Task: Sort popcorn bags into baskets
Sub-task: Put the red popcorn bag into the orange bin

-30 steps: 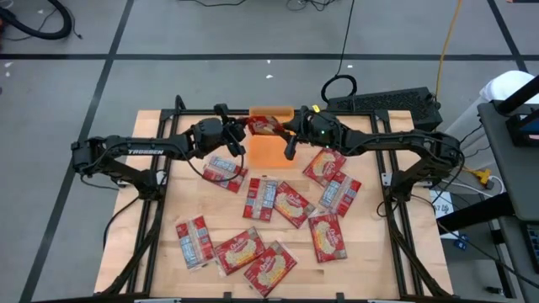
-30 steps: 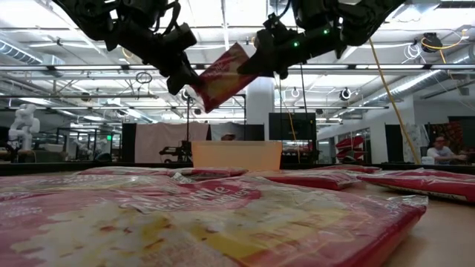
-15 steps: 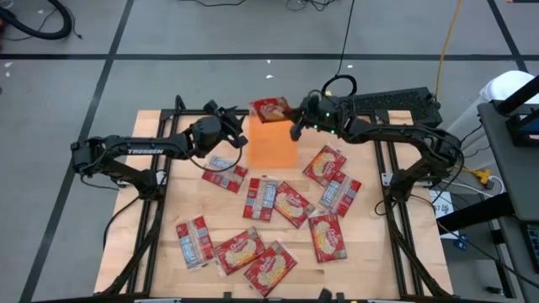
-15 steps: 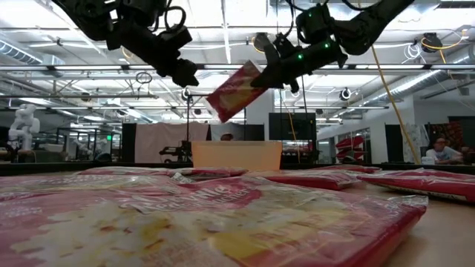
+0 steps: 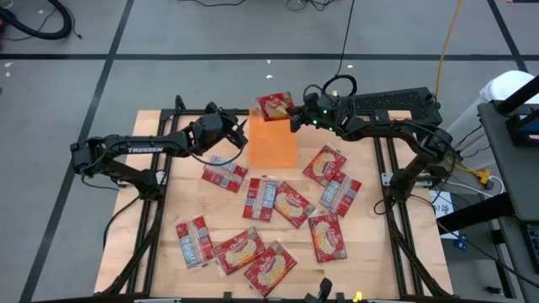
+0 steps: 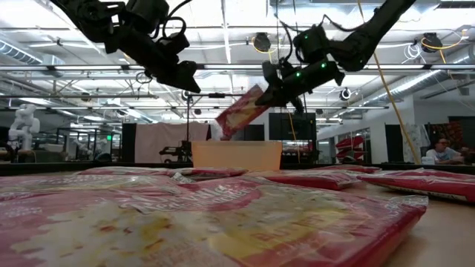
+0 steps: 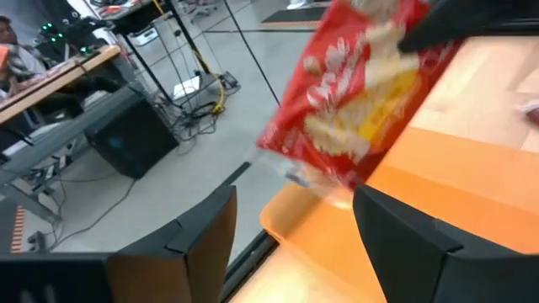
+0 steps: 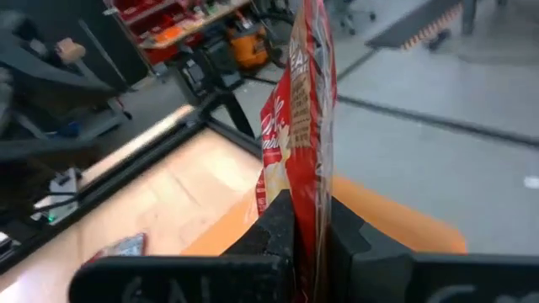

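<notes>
The right gripper [image 5: 294, 119] pinches a flat glossy red popcorn bag [image 5: 274, 107] over the translucent orange tray [image 5: 272, 145]; the left gripper [image 5: 240, 130] seems open, empty

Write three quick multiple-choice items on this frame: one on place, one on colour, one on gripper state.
1. Where is the held popcorn bag?
A. Over the tray's far end
B. On the floor
C. At the table's near edge

2. What colour is the tray?
A. Blue
B. Orange
C. White

3. What is the right gripper doing?
A. Open and empty
B. Shut on the bag
C. Resting on the table

Key: 1 A, high view shows it there; 2 B, translucent orange; 3 B, right wrist view shows fingers pinching it, while the left gripper is open beside it.
</notes>
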